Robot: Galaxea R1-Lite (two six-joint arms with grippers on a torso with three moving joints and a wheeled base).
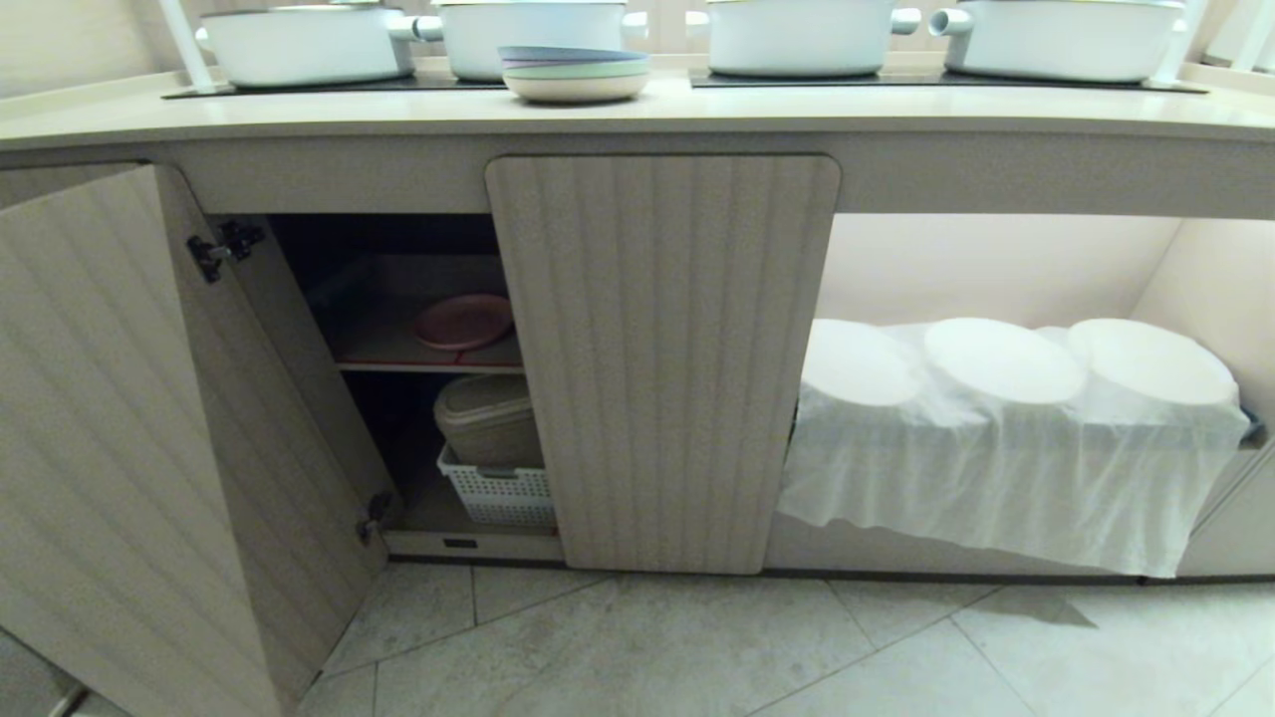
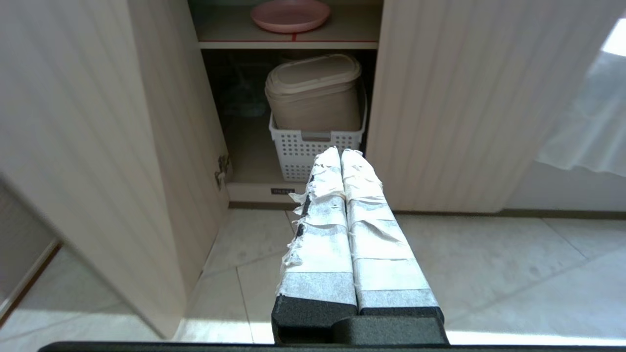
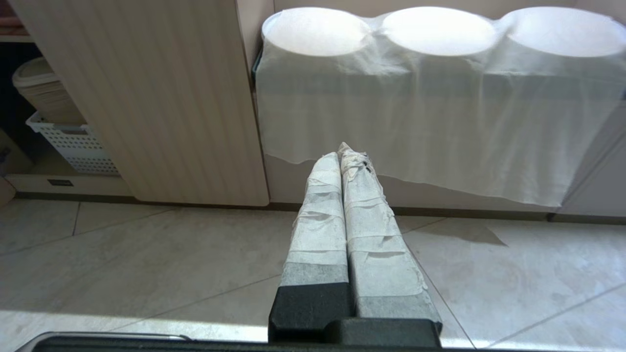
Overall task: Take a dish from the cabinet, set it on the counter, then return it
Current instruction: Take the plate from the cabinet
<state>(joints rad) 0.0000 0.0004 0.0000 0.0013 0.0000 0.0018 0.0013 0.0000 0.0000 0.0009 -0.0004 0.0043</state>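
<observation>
While neither arm shows from your head camera, each wrist view gives you its own jaws plainly: the left gripper hangs low over the tiled floor with its taped fingers pressed together and holding nothing, pointing level at the open half of the cabinet. Your right gripper sits the same way, jaws closed and empty, aimed at the white cloth draped over the doorless recess.

Nearest you, the left cabinet door stands swung wide, its outer edge cut off by the frame; the right door is closed and hides whatever lies behind it. On the cabinet floor a white perforated basket holds a beige lidded container, and the dark space behind them is hard to make out. Above, on the red-edged inner shelf, the pink dish lies flat near the front edge, only partly seen from the head view past the closed door.

Under the cloth you can read three round shapes side by side, but not what they are. Farthest off, the surface carries a stack of pastel plates near its front edge and four white pots on the black cooktop panels, their tops cropped.
</observation>
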